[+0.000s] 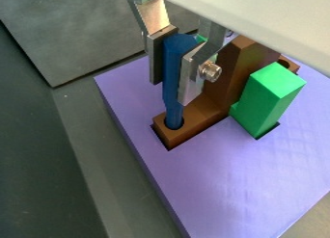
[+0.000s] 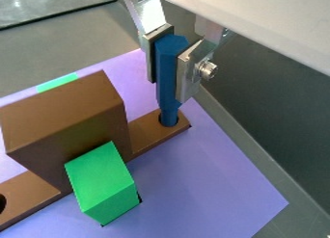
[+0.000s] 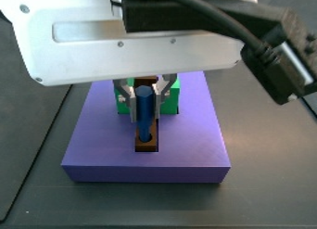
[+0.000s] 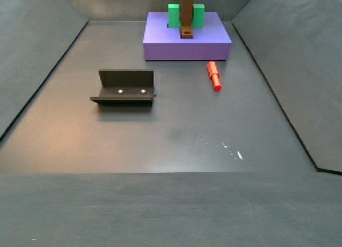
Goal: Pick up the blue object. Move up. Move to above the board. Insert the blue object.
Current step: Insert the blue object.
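Seating the blue peg [image 1: 173,83] squarely matters now — its tip already sits in the brown strip's [image 1: 206,121] slot on the purple board [image 1: 219,189], centre frame. The gripper [image 1: 175,59] has its fingers closed on the peg's upper part; press straight down, no tilt.

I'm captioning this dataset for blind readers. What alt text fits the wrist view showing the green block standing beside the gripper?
The gripper holds the blue object upright, its lower end in a slot in the brown strip on the purple board. A green block stands beside it.

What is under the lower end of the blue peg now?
The blue peg, between the gripper's fingers, stands upright with its lower end in a dark slot at the end of the brown strip on the board. The slot's bottom and the peg's tip are hidden.
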